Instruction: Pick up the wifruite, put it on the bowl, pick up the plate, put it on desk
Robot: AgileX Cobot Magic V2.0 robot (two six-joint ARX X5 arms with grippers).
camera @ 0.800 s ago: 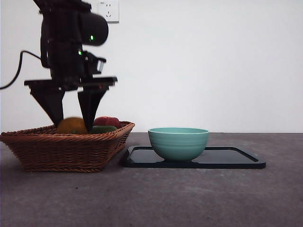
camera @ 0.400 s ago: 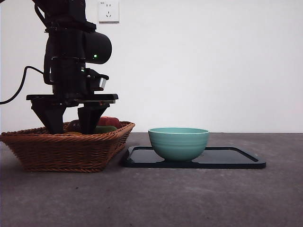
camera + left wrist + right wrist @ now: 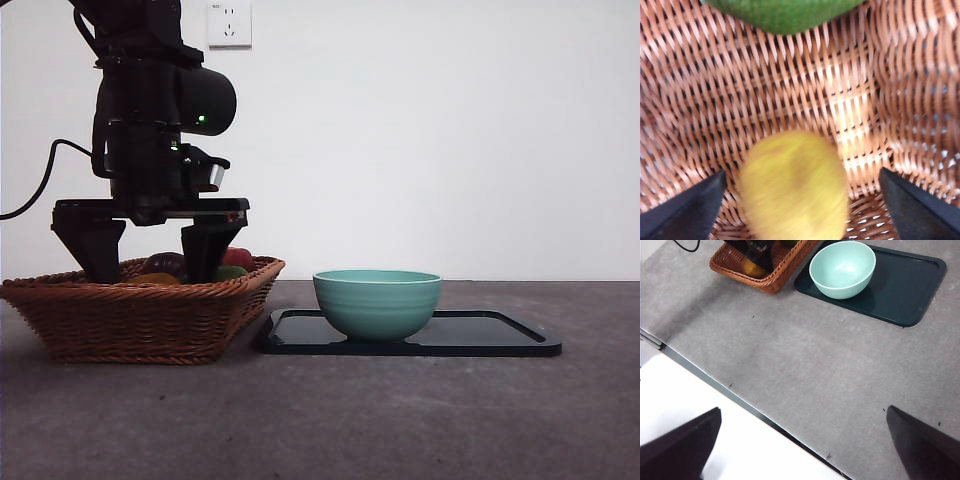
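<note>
Wifruite (image 3: pixel 792 185) lies on the basket (image 3: pixel 140 315) floor, lower centre of the left wrist frame, yellowish-brown there and blurred; in the front view only a sliver of orange shows at the rim (image 3: pixel 158 279), lower left. Left tool (image 3: pixel 800 200) is spread wide, one jaw either side of the fruit, neither visibly touching it; the fruit sits off-centre, closer to the jaw at lower left. Long axis hard to call through the blur. Green fruit (image 3: pixel 785 12) lies further along the basket floor, well apart from the jaws; a dark purple fruit (image 3: pixel 165 264) and a red one (image 3: pixel 237 257) show above the rim. Bowl (image 3: pixel 377 302) stands on the dark tray (image 3: pixel 500 335), centre of the front frame, just beside the basket. Right tool (image 3: pixel 800 440) hangs spread, high over bare tabletop (image 3: pixel 805 370), far from the fruit; the left arm is plainly the nearer. Judgement: rising away from the fruit comes next.
</note>
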